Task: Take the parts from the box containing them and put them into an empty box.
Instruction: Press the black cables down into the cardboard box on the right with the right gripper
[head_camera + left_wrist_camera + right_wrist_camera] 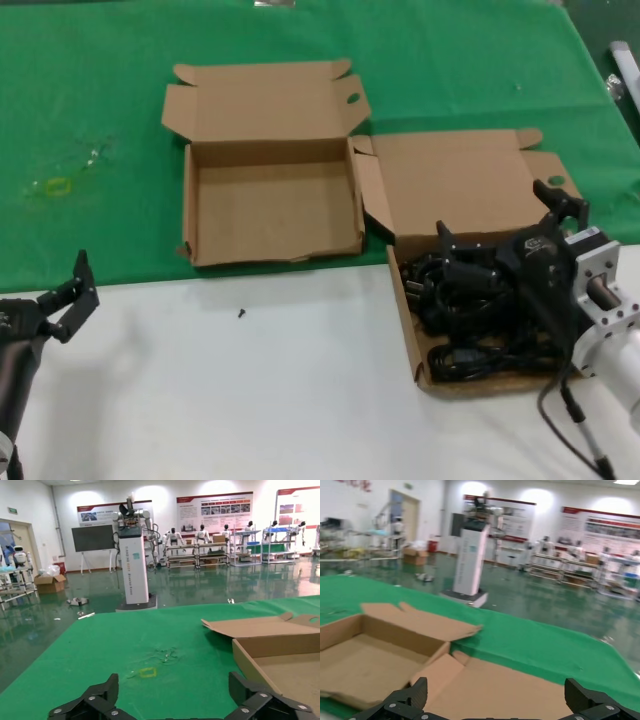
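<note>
The parts (470, 320) are a tangle of black power cords lying in the right-hand cardboard box (408, 325), whose lid (460, 185) lies open behind it. The empty box (270, 205) stands just to its left with its lid (265, 105) folded back. My right gripper (492, 210) hovers open over the cords and the back of their box, with nothing between its fingers; its wrist view shows the open lid (505, 690) below the gripper (496, 692) and the empty box (365, 660) beyond. My left gripper (78, 297) is open at the near left, apart from both boxes.
A green cloth (100, 80) covers the far half of the table and bare white surface (250, 400) the near half. A yellow loop lies on the cloth at the left. A small dark speck (241, 313) lies on the white part. The left wrist view shows the empty box's corner (280, 657).
</note>
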`<state>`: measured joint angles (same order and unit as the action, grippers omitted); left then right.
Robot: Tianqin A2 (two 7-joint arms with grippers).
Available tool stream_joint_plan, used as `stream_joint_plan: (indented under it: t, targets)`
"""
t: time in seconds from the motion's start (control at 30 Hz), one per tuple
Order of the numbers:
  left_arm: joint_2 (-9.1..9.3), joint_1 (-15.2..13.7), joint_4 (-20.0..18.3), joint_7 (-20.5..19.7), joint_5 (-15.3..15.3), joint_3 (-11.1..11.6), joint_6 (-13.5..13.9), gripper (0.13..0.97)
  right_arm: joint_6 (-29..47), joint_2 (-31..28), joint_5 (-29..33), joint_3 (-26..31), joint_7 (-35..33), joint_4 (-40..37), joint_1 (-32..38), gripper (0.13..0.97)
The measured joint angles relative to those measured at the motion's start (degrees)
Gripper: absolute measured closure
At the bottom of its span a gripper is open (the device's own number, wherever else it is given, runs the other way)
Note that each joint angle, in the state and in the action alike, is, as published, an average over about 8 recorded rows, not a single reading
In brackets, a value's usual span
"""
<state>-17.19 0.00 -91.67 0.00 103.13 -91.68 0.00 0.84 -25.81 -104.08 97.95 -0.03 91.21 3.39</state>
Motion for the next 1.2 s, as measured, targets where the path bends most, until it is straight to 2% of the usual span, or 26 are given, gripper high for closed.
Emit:
stream_joint_plan:
  t: [0.1,0.23,0.5,0.53,0.63,0.8,0.93,1.2]
  targets:
    - [0.00,0.0,0.0,0.0,0.0,0.0,0.0,0.341,1.6,-4.4,-0.2,1.7,1.3,1.0,0.6,0.129]
    - [0.00,0.0,0.0,0.0,0.0,0.0,0.0,0.341,6.1,-10.1,-0.1,2.2,2.4,2.1,2.0,0.129]
    - [0.00,0.0,0.0,0.0,0.0,0.0,0.0,0.550,20.9,-20.7,-1.2,1.2,3.1,2.0,7.4,0.129]
    - [0.00,0.0,0.0,0.0,0.0,0.0,0.0,0.550,23.1,-21.9,-1.4,1.3,3.2,1.8,8.4,0.129]
    - [0.00,0.0,0.0,0.0,0.0,0.0,0.0,0.627,29.6,-24.9,-1.6,2.1,3.1,1.1,11.6,0.129]
    - [0.00,0.0,0.0,0.0,0.0,0.0,0.0,0.755,40.0,-28.0,-0.9,4.4,1.5,-1.2,18.3,0.129]
    - [0.00,0.0,0.0,0.0,0.0,0.0,0.0,0.755,48.1,-29.1,0.5,6.7,-1.5,-4.3,24.1,0.129]
    - [0.00,0.0,0.0,0.0,0.0,0.0,0.0,0.888,62.6,-29.8,3.4,11.2,-10.1,-11.0,32.3,0.129]
